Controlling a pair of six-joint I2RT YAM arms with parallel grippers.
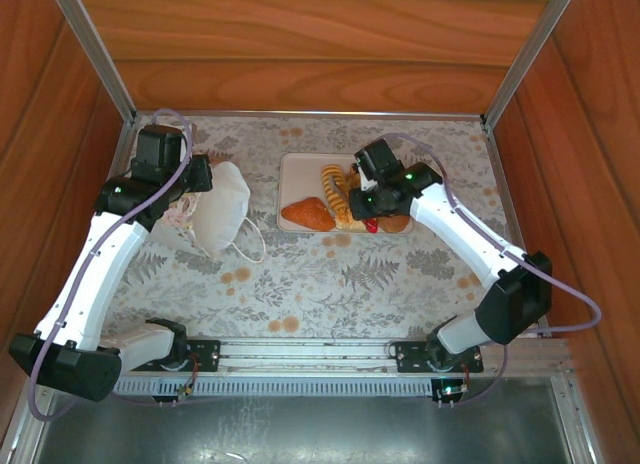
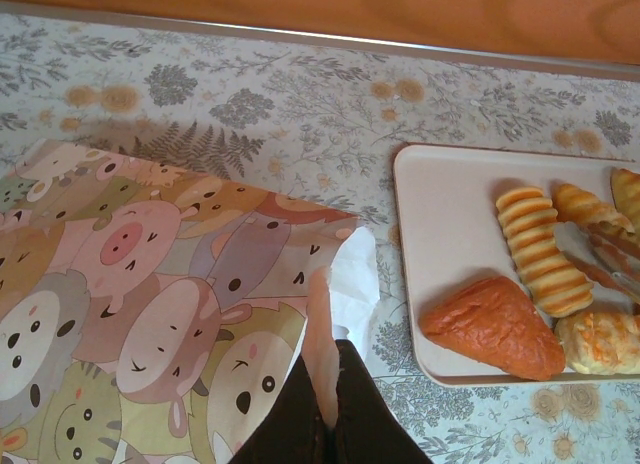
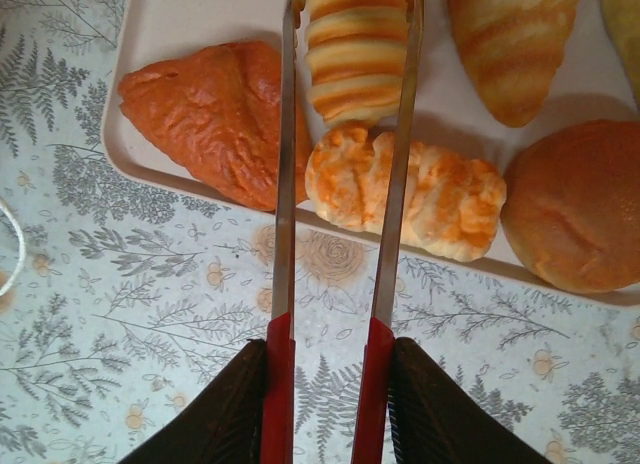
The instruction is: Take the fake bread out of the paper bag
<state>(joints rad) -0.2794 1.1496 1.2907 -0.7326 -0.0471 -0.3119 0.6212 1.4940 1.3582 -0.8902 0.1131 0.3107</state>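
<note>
The white paper bag [image 1: 222, 219] lies at the table's left, and its cartoon-animal patterned side [image 2: 150, 294] faces the left wrist camera. My left gripper [image 2: 333, 369] is shut on a thin edge of that bag. What is inside the bag is hidden. Several pieces of fake bread lie on the beige tray [image 3: 180, 24]: a triangular orange pastry [image 3: 215, 119], a striped loaf [image 3: 355, 49], a knobbly roll [image 3: 440, 189] and a round roll [image 3: 575, 204]. My right gripper [image 3: 325, 359] is shut on red-handled metal tongs [image 3: 285, 184], whose blades run either side of the striped loaf, tips out of frame.
The tray [image 1: 295, 169] sits at the middle back of the floral tablecloth. Wooden walls and aluminium posts [image 1: 100, 54] enclose the table on three sides. The bag's cord handle [image 1: 252, 242] loops onto the cloth. A metal rail [image 1: 300, 359] runs along the near edge.
</note>
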